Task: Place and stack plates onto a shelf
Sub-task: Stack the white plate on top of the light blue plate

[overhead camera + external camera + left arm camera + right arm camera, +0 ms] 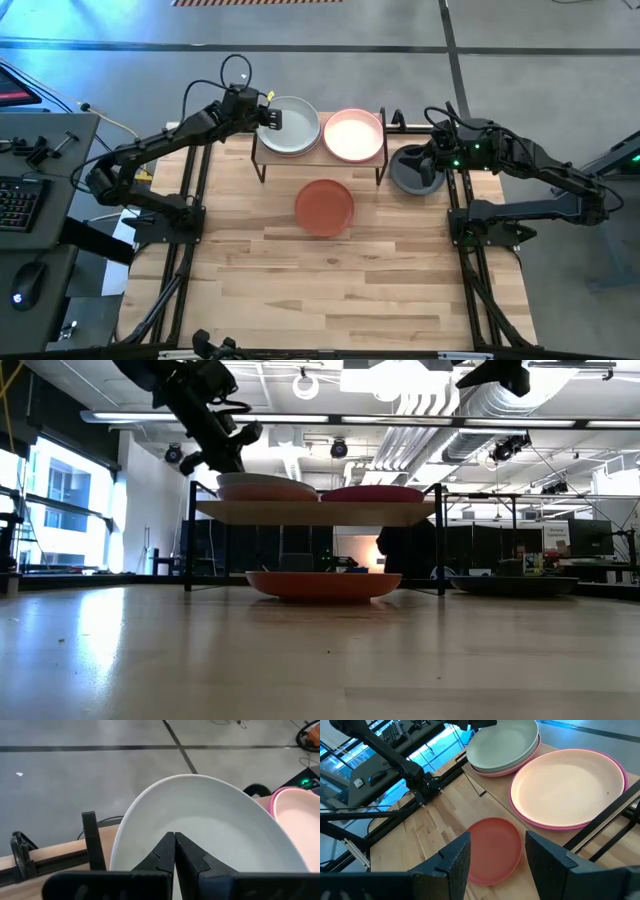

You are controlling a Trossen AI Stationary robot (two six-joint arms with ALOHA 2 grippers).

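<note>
While I've got the left gripper [268, 117] pressed together at the rim of the pale grey-white plate [291, 126], that plate sits on top of the left stack on the shelf [320, 160]; the wrist view shows the fingers fully together, so I can't say they're pinching anything. Beside it there's a peach plate [353, 134] nested in a pink one, so 2 stacks up there. A terracotta plate [324, 205] is still down on the counter [330, 290] just in front of the shelf, and a dark grey plate [410, 172] sits on the counter off the shelf's right end. My right gripper [430, 160] hangs spread open over that grey one.

Handling guess: these look light, stiff and matte, so not too slippery, but shallow and flat to the counter. I'd take the grey one by the raised rim, 1 finger inside and 1 outside, and keep it level so it nests cleanly.
</note>
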